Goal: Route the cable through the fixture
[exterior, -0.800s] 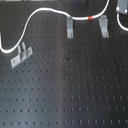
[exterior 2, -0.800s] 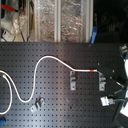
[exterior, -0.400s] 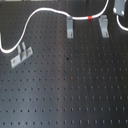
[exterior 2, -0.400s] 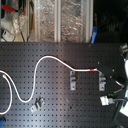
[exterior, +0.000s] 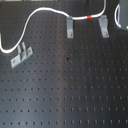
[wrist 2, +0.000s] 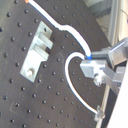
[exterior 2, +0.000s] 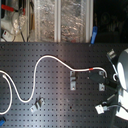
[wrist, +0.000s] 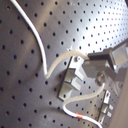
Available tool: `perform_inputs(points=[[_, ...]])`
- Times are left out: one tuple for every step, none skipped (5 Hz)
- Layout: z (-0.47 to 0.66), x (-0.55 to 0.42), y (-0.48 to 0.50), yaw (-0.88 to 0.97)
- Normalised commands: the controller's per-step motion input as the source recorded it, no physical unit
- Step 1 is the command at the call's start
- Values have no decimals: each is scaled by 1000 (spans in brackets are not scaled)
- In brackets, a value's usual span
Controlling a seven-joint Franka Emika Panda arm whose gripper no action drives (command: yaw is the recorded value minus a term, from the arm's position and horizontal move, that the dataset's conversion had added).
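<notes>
**Cable held near the clips, threading in hand**

The cable point(exterior: 46, 11) lies across the black perforated bench point(exterior: 70, 90), its red band point(exterior: 89, 17) between the middle clip point(exterior: 69, 26) and the far clip point(exterior: 103, 25); a third clip point(exterior: 20, 55) sits well apart, toward the first exterior view's left. In the second wrist view the claw point(wrist 2: 95, 67) looks clamped on the cable, which loops away beneath it. My judgement: keep the grip firm, guide the cord low and in line with each clip's slot, and move slowly so slack does not pull it out of the clips.
</notes>
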Motion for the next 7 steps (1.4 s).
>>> perform_inputs(points=[[258, -190, 47, -720], [307, -127, 41, -854], [37, 0, 0, 0], [459, -156, -21, 51], [262, -348, -74, 20], [77, -416, 20, 0], [47, -425, 5, 0]])
